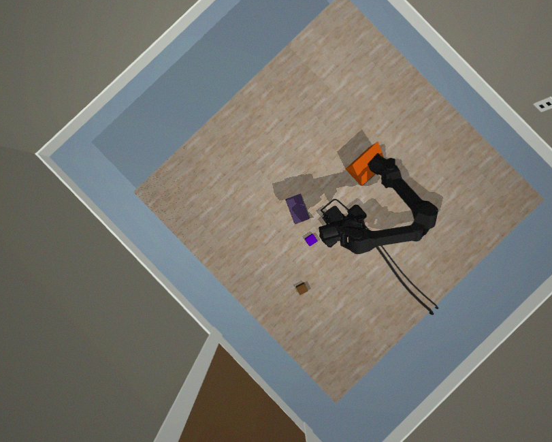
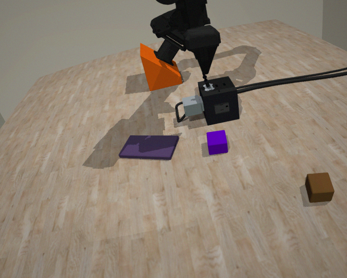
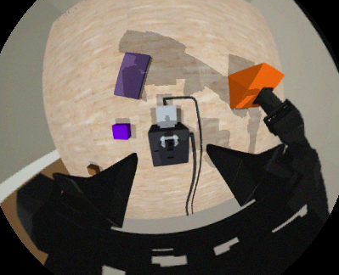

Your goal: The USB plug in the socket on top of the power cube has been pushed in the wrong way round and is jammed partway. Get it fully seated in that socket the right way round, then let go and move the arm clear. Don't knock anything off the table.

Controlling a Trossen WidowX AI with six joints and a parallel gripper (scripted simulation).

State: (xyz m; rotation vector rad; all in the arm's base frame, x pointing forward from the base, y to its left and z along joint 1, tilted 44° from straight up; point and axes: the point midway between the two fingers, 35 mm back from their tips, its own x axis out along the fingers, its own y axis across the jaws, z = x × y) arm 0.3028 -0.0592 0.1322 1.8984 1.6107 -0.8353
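The black power cube (image 2: 230, 103) (image 3: 180, 155) stands on the table, sockets on its top. A thin dark plug (image 2: 205, 79) (image 3: 170, 143) stands up from the top, amid a small white bracket-like piece (image 2: 208, 87) (image 3: 164, 142). Which way round the plug sits and how deep are too small to tell. My gripper (image 3: 172, 153) is wide open and empty, pointing down over the cube. In the wrist view its fingertips lie on opposite sides of the cube. In the exterior view the near finger ends just above the plug. In the top view the arm hides the cube.
A pale grey adapter (image 2: 192, 106) (image 3: 166, 115) with a looped cable sticks out of the cube's side. A purple slab (image 1: 297, 209) (image 2: 150, 147) (image 3: 132, 75), violet block (image 1: 311, 239) (image 2: 217, 142) and brown block (image 1: 301, 288) (image 2: 319, 187) lie nearby. Black cables run off the cube. The arm's base sits on an orange wedge (image 1: 361, 167) (image 2: 156, 75).
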